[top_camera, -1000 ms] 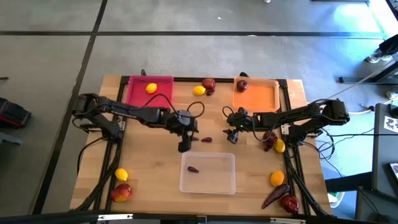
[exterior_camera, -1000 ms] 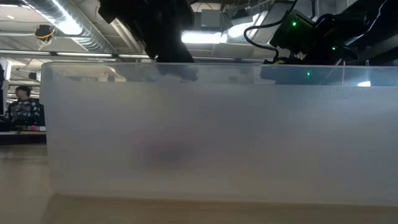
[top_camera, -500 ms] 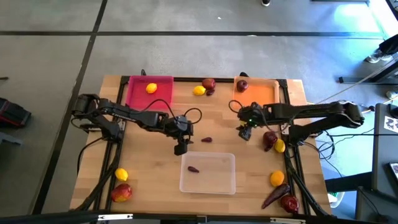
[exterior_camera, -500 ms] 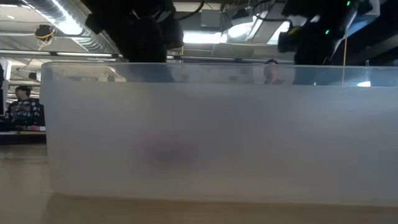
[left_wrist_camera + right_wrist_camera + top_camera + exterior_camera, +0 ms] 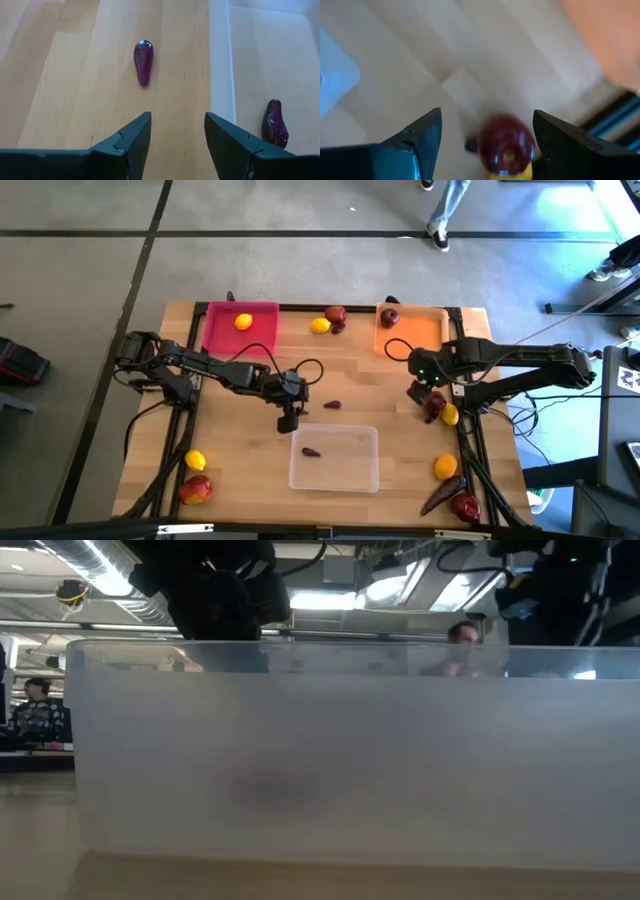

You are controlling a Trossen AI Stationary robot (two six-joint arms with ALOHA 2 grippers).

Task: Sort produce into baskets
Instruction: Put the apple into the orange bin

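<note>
A small purple pod point(image 5: 332, 405) point(image 5: 143, 61) lies on the wood just beyond the clear basket point(image 5: 335, 458). A second pod point(image 5: 311, 451) point(image 5: 275, 130) lies inside that basket. My left gripper point(image 5: 288, 421) point(image 5: 175, 134) hovers open beside the basket's far left corner and points at the loose pod, short of it. My right gripper point(image 5: 415, 392) point(image 5: 487, 120) hangs open and points down over a dark red fruit point(image 5: 507, 145) point(image 5: 433, 404) that lies against a lemon point(image 5: 450, 415). The pink basket point(image 5: 225, 330) holds a lemon point(image 5: 243, 322). The orange basket point(image 5: 412, 335) holds a red fruit point(image 5: 389, 317).
A lemon point(image 5: 319, 325), a red fruit point(image 5: 336, 313) and a dark pod lie between the far baskets. A lemon point(image 5: 195, 461) and a red-yellow fruit point(image 5: 195, 490) sit at the near left. An orange point(image 5: 445, 467), a long pod point(image 5: 440, 495) and a red fruit point(image 5: 465, 505) sit at the near right. The clear basket's wall point(image 5: 340, 760) fills the low view.
My right gripper has risen and drawn back from the table's middle toward its right edge, tipping until it points down over the red fruit; it stays open. My left gripper has sunk a little toward the table beside the clear basket.
</note>
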